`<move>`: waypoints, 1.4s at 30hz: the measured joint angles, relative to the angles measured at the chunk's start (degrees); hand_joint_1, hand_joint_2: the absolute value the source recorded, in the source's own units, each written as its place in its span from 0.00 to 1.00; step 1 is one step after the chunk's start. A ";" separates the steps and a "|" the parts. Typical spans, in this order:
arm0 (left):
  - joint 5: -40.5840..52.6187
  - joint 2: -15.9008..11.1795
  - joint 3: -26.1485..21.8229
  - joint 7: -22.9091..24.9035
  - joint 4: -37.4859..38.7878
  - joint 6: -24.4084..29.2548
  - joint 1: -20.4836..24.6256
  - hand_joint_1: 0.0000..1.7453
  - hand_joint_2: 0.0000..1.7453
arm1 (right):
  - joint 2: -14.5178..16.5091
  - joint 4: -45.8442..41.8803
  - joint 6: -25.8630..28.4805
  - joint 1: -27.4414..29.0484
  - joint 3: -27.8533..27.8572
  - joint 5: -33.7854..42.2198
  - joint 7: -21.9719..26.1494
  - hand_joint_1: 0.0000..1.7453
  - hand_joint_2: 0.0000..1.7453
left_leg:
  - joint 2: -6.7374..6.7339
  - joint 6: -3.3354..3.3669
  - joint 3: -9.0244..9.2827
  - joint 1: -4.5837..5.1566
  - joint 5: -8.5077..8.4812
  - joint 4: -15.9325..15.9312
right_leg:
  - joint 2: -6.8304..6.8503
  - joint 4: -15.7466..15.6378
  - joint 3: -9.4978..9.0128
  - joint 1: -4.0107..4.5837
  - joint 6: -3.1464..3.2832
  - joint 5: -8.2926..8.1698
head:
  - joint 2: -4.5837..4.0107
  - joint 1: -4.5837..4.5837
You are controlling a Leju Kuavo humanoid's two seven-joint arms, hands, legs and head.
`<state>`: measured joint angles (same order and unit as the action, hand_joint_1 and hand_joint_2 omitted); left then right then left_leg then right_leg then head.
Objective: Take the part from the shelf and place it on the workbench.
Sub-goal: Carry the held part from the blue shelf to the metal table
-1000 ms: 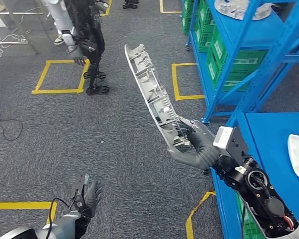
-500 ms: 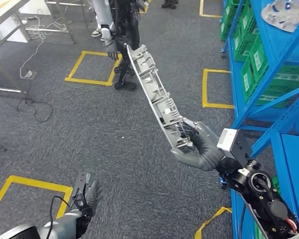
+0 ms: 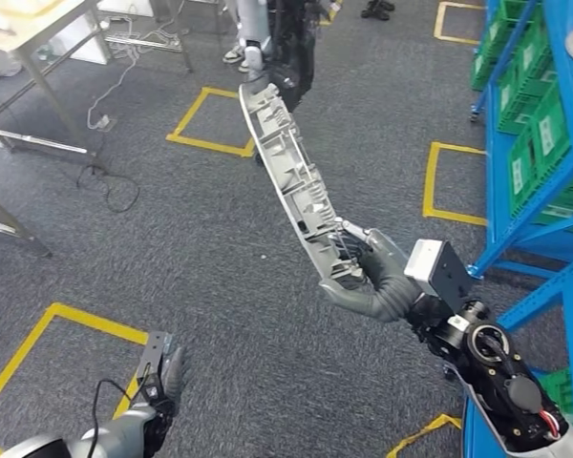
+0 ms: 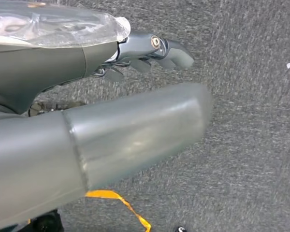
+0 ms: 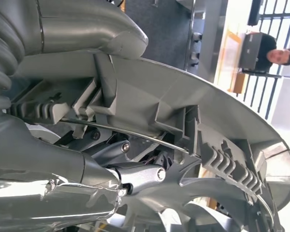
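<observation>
The part [image 3: 294, 181] is a long, curved grey plastic moulding with ribs and clips along its inner face. My right hand [image 3: 373, 277] grips its near end and holds it up over the carpet, with the far end pointing away and to the left. Up close in the right wrist view, the part [image 5: 195, 130] lies across my right hand [image 5: 63, 159], whose fingers wrap under it. My left hand [image 3: 167, 377] hangs low at the lower left and holds nothing. The left wrist view has that left hand [image 4: 143, 53] over bare carpet, its fingers partly curled.
Blue shelving [image 3: 550, 162] with green crates [image 3: 540, 134] stands on the right. Another robot [image 3: 284, 48] stands ahead beyond the part's far end. A metal-legged table [image 3: 38, 38] is at the upper left, with cables on the floor. Yellow tape squares [image 3: 211, 119] mark the grey carpet.
The whole view has swung to the left: the shelving has slid toward the right edge and the table has come in at the upper left. My right hand still holds the part the same way.
</observation>
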<state>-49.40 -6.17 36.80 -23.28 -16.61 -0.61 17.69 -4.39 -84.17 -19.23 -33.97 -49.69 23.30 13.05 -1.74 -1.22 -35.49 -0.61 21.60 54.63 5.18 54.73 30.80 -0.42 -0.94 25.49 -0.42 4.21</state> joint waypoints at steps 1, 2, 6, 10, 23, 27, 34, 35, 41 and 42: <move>0.20 0.02 0.01 0.03 0.00 0.10 -0.01 0.00 0.00 | 0.00 -0.01 0.01 0.00 0.01 -0.02 -0.07 1.00 1.00 | 0.53 0.41 0.03 -0.04 0.06 0.05 | 0.20 0.01 -0.12 -0.07 -0.31 0.20 | 0.00 -0.21; 0.14 0.03 0.01 0.10 0.00 -0.07 -0.02 0.00 0.00 | 0.00 -0.01 0.00 0.01 0.00 -0.02 -0.13 1.00 1.00 | 0.98 0.76 0.13 -0.10 0.07 0.00 | -0.23 0.48 0.00 -0.19 -0.59 0.71 | 0.00 -0.38; -1.38 0.07 0.01 0.31 0.00 -1.62 0.17 0.00 0.00 | -0.01 -0.02 -0.13 0.06 -0.01 0.02 -0.17 1.00 1.00 | 2.79 1.90 0.43 -0.12 0.08 -0.07 | -4.48 13.26 5.82 -0.50 -1.03 7.05 | 0.00 -1.10; -2.02 0.08 0.01 0.32 0.00 -2.31 0.01 0.00 0.00 | -0.08 0.00 -0.14 0.32 -0.02 0.02 -0.20 1.00 1.00 | 5.69 2.05 0.60 0.26 0.12 0.00 | -5.44 14.53 7.52 -0.28 -0.20 4.50 | 0.00 -1.22; -1.82 -0.05 0.00 0.38 0.00 -1.57 -0.10 0.00 0.00 | 0.00 0.03 -0.60 0.29 -0.03 -0.19 0.36 1.00 1.00 | 2.35 -1.06 -8.41 -0.22 6.92 16.38 | -3.66 -0.83 0.32 -0.48 1.82 -1.35 | 0.00 -0.25; -0.82 -0.15 0.00 0.11 0.01 -0.22 0.00 0.00 0.00 | 0.00 0.06 -0.67 0.28 -0.08 -0.29 0.45 1.00 1.00 | -0.55 -1.42 -2.35 -0.37 1.16 5.03 | -1.25 -0.48 0.23 -0.45 1.12 -0.83 | 0.00 0.28; -1.49 -0.05 0.01 -0.34 0.00 -1.24 0.06 0.00 0.00 | 0.00 0.04 -0.94 0.22 -0.06 -0.66 0.83 1.00 1.00 | 0.85 1.41 0.57 -0.26 0.04 -0.26 | -1.80 2.79 0.79 -0.40 -1.02 2.43 | 0.00 -0.55; -1.79 -0.01 0.01 -0.54 0.00 -1.58 0.07 0.00 0.00 | 0.00 0.05 -0.98 0.24 -0.06 -0.69 0.87 1.00 1.00 | 1.39 1.70 0.64 -0.31 0.05 -0.29 | -3.38 6.17 2.33 -0.50 -1.15 4.26 | 0.00 -0.78; -2.74 0.15 -0.01 -0.89 0.00 -2.92 -0.31 0.00 0.00 | 0.00 0.20 -1.13 0.54 -0.08 -0.70 0.96 1.00 1.00 | 5.83 2.10 0.90 0.14 0.20 -0.12 | -5.70 12.57 6.29 -0.42 -0.28 3.77 | 0.00 -1.21; -2.77 0.24 -0.01 -0.87 0.01 -2.97 -0.33 0.00 0.00 | 0.00 0.20 -1.16 0.54 -0.08 -0.70 0.98 1.00 1.00 | 6.54 2.02 0.96 0.16 0.24 -0.08 | -6.83 8.40 4.54 -0.40 0.15 1.62 | 0.00 -1.23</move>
<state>-52.17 -5.93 36.79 -24.16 -16.61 -3.58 17.37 -4.39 -83.97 -20.40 -33.44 -49.77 22.60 14.04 4.80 0.79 -34.53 -0.46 21.84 54.55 -1.66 63.13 35.34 -0.82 -0.79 27.11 -0.42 2.98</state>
